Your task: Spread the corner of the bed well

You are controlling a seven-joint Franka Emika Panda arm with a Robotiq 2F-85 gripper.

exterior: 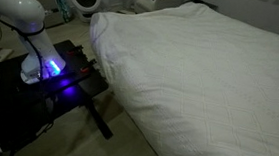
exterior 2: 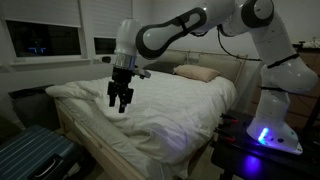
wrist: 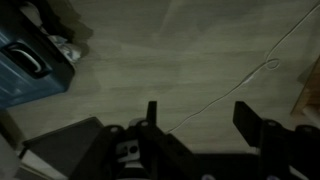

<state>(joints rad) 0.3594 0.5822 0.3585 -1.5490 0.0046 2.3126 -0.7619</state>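
One Franka arm [exterior 2: 190, 25], white, reaching from its base on a black table [exterior: 74, 68] out over the floor past the bed. Blue light glows at the base in both exterior views.

One gripper [exterior 2: 120, 105], black, pointing down over the floor just past the bed's edge. Fingers [wrist: 151, 112] spread apart in the wrist view, with nothing between them: released, empty. The tips do not touch the fabric.

One bed, wide, white quilted cover, wrinkled, filling most of an exterior view [exterior: 209, 72].

One corner [exterior 2: 62, 93] of the duvet, puffy and creased, lying at the bed's edge farthest from the robot's base, away from the gripper and not held by it.

One pillow [exterior 2: 197, 73], beige, at the head of the bed, well apart from the gripper.

One blue suitcase [exterior 2: 35, 155], on the floor beside the bed, below the corner; it also appears at the side of the wrist view [wrist: 30, 65].

One thin white cable [wrist: 240, 85], trailing across the pale floor in the wrist view.

Two dark windows [exterior 2: 45, 40], behind the bed.
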